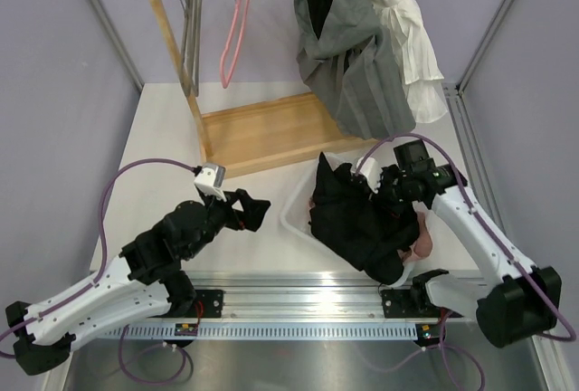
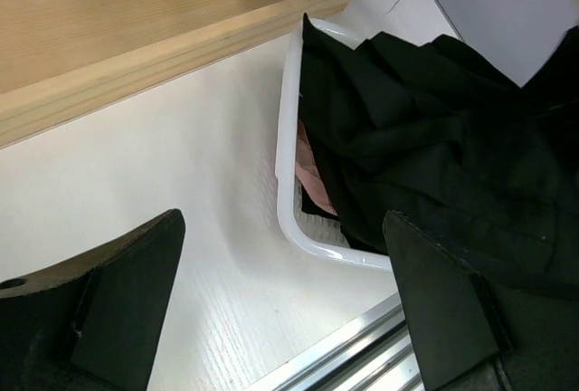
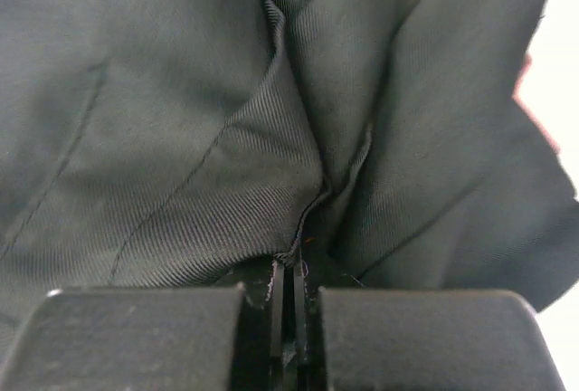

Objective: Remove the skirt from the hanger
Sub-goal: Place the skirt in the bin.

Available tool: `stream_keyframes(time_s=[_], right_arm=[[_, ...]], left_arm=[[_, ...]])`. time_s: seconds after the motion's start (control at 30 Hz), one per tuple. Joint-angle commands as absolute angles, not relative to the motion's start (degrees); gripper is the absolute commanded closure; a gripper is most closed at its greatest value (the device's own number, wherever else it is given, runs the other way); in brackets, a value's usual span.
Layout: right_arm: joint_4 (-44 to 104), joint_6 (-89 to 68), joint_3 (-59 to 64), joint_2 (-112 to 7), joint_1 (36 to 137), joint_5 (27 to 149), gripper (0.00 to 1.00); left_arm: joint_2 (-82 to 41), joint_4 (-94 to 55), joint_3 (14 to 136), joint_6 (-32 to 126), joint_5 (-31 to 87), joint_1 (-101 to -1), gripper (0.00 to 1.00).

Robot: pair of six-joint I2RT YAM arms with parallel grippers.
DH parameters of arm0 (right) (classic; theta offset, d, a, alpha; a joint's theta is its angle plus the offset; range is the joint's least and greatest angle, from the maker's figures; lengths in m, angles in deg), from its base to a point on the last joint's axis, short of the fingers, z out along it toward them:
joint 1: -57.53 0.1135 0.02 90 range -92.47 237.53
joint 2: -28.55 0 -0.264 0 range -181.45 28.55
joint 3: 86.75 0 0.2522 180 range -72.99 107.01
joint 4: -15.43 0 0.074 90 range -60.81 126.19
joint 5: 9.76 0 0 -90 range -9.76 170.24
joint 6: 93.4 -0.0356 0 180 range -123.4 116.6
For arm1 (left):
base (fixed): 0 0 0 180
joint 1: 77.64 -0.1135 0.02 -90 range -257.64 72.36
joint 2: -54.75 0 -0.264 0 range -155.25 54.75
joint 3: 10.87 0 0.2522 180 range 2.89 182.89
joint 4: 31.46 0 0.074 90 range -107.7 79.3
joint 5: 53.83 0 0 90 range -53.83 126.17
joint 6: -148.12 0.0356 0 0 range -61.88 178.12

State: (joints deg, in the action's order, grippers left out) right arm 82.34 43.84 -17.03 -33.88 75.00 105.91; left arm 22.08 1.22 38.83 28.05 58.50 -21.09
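On the left, stretches low and forward from the base, angled inward, with the left gripper (image 1: 253,211) spread wide, fingers (image 2: 118,309) well apart. On the right, rises at the elbow and leans inward, with the right gripper (image 3: 291,282) pinched tight, jaws pressed together.

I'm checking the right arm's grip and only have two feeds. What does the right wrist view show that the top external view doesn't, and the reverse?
Only the right wrist: the right gripper pinched shut on a fold of the dark garment, with weave and seam visible.
Only the top external: the wooden rack, pink hanger, grey pleated garment and white garment on its rail, the white basket, and the open left gripper.
Both: the dark garment.
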Motion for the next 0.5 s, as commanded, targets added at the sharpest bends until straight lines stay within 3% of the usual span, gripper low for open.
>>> stream_keyframes(time_s=[0.0, 0.3, 0.47], right_arm=[[79.4, 46.2, -19.8, -40.2, 74.8, 96.4, 1.0], [75.9, 42.7, -21.0, -53.7, 75.1, 87.6, 0.99], [74.5, 41.1, -22.7, -55.2, 75.5, 88.5, 0.88]], left_arm=[[22.8, -2.9, 38.7, 28.1, 59.4, -21.1, 0.04], [23.5, -4.8, 37.3, 27.9, 57.9, -21.1, 0.04], [23.5, -7.3, 36.4, 27.4, 55.8, -21.1, 0.04]])
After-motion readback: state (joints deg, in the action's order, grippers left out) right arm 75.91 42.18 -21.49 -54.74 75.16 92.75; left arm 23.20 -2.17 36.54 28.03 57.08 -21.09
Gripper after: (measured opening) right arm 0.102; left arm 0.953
